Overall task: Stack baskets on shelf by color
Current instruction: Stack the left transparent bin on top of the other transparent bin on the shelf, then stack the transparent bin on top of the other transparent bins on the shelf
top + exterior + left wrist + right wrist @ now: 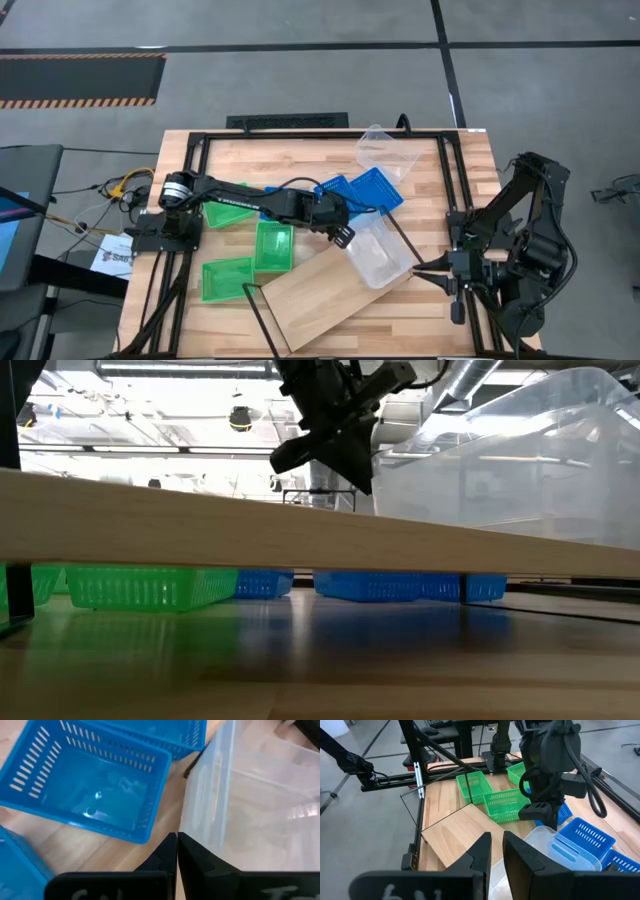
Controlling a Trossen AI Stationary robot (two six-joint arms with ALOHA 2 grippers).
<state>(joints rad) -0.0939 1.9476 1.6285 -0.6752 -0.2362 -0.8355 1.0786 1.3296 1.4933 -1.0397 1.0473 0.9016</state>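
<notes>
Left gripper (343, 236) hovering, fingers pressed together, beside clear basket (380, 255) on shelf (320, 292).
Basket looking light, thin, slippery; pinching its rim seems best.

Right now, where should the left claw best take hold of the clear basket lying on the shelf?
Probably on the clear basket's thin rim wall nearest the left claw, coming from above. It sits open side up on the shelf, so one finger can go inside.
</notes>
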